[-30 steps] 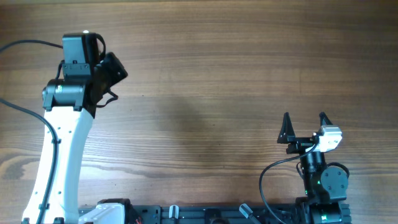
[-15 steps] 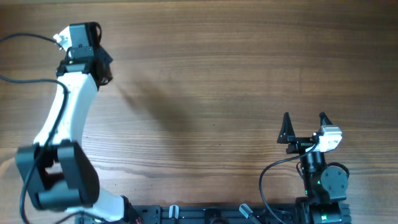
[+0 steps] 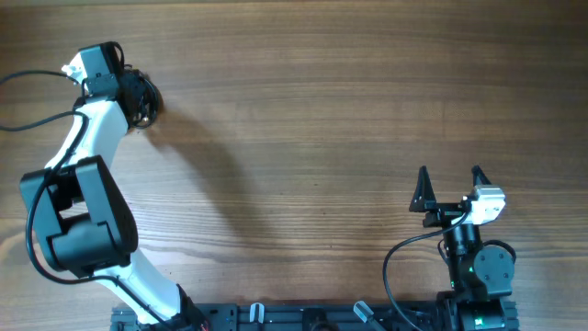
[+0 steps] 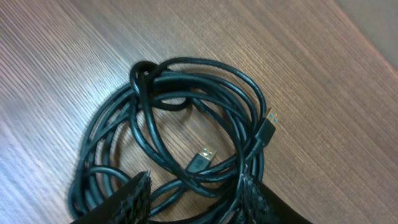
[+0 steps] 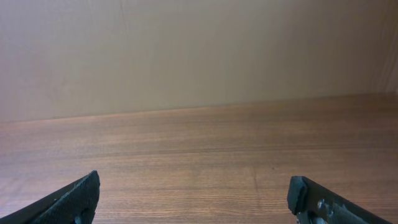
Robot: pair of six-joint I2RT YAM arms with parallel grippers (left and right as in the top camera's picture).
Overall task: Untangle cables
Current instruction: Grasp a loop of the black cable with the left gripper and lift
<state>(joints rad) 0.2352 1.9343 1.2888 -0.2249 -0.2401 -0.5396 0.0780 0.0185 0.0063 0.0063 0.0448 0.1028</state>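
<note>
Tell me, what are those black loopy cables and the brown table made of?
The black looped cables look like rubbery plastic: smooth, slightly shiny, bending freely. Their plug tips glint silver, likely metal. The brown table shows wood grain lines, matte; real wood or a printed laminate, I cannot tell.

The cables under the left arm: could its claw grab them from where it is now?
Probably yes. The left gripper hangs right over the cables, open, with its fingers spread to either side of the bundle's near loops. Nothing shows between claw and cords, so closing should catch some strands.
</note>
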